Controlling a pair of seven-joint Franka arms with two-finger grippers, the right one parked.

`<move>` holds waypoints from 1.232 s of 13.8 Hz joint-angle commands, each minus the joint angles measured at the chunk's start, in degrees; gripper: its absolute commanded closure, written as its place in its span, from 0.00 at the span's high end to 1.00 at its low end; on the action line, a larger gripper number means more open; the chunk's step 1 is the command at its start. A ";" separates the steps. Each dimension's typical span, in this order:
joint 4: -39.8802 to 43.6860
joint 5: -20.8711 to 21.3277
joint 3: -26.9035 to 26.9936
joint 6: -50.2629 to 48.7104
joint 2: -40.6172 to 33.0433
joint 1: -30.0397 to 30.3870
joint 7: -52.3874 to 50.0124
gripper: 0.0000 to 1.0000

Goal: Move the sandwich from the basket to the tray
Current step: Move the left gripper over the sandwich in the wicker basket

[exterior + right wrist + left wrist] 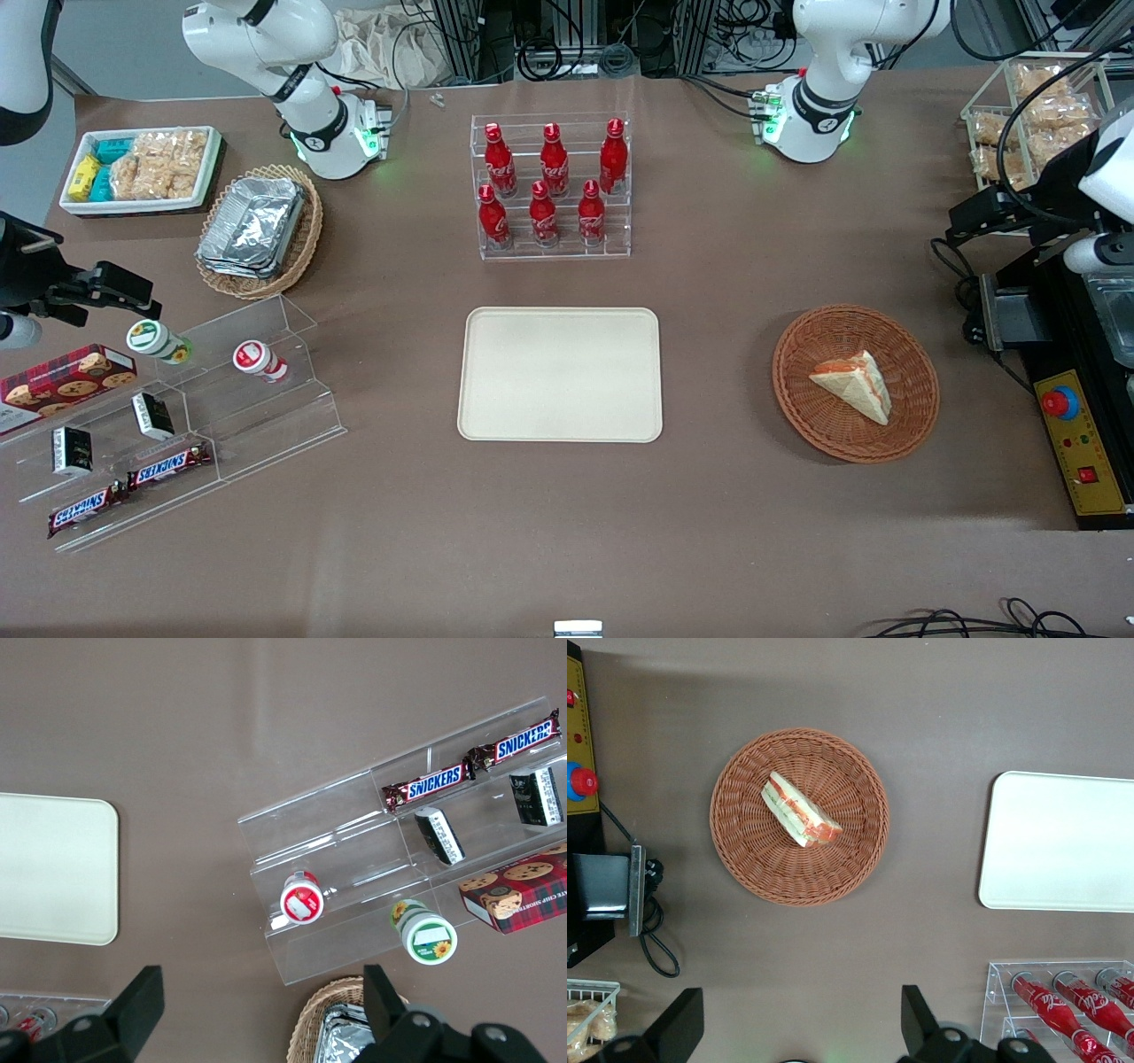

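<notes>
Spread wide with nothing between its fingers, the gripper (802,1036) hangs high above the brown table (939,709), well clear of everything on it. Below it sits the round basket (744,859), and the sandwich (799,809) lies inside, near the middle, filling stripe showing. Off to one side of the gripper, apart from the basket, rests the tray (1063,842).

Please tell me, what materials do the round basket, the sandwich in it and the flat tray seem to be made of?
The basket looks like woven wicker, orange-brown and matte, with its weave showing. The sandwich seems soft pale bread with an orange-red filling stripe. The tray looks like smooth cream plastic, though another moulded material is possible. The gripper hangs open above the table, near the basket, touching nothing.
</notes>
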 commanded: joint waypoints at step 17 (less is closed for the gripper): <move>-30.90 4.27 -0.53 32.27 4.43 -0.51 -35.89 1.00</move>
